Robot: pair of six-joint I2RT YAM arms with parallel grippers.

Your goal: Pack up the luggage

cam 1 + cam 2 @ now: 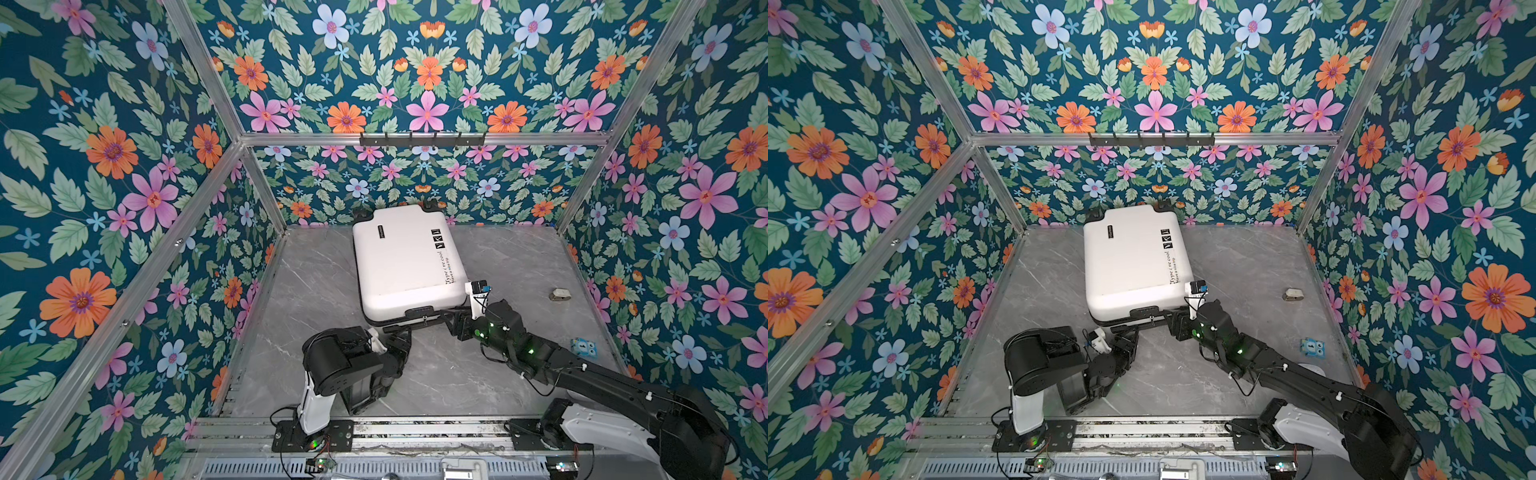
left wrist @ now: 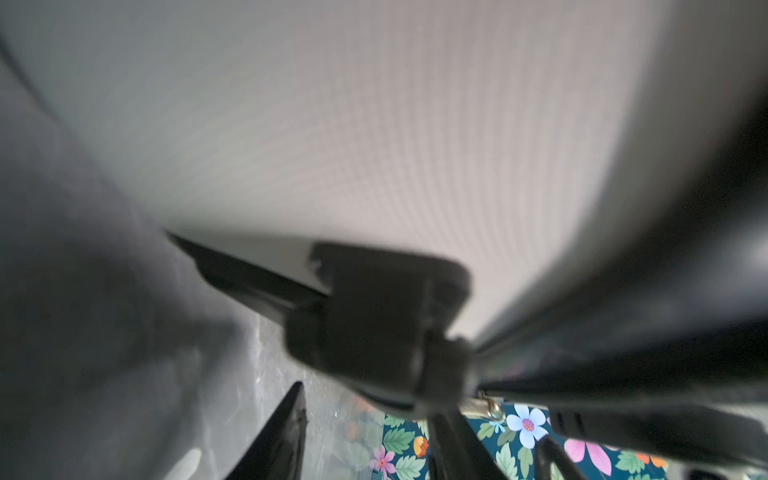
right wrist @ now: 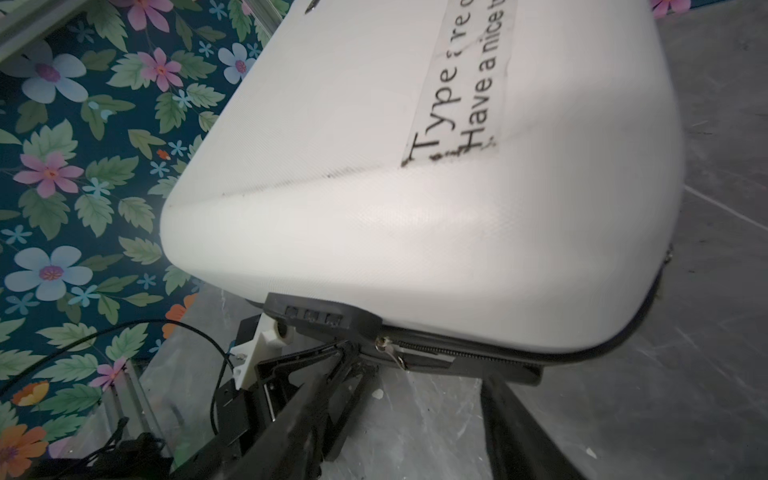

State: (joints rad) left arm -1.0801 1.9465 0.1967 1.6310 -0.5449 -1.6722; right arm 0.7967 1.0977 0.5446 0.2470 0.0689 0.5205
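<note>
The closed suitcase lies lengthwise toward the table's back edge. Its zipper pull faces you between left gripper and right gripper; both jaws are spread, pinching nothing.

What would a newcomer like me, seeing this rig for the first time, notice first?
The small white hard-shell suitcase with black printed text lies closed and flat at the middle of the grey marble-look table, towards the back. The left gripper and right gripper both reach to its near edge, by the black zipper seam. All around, loud floral wallpaper of orange, pink and blue flowers covers the walls.
</note>
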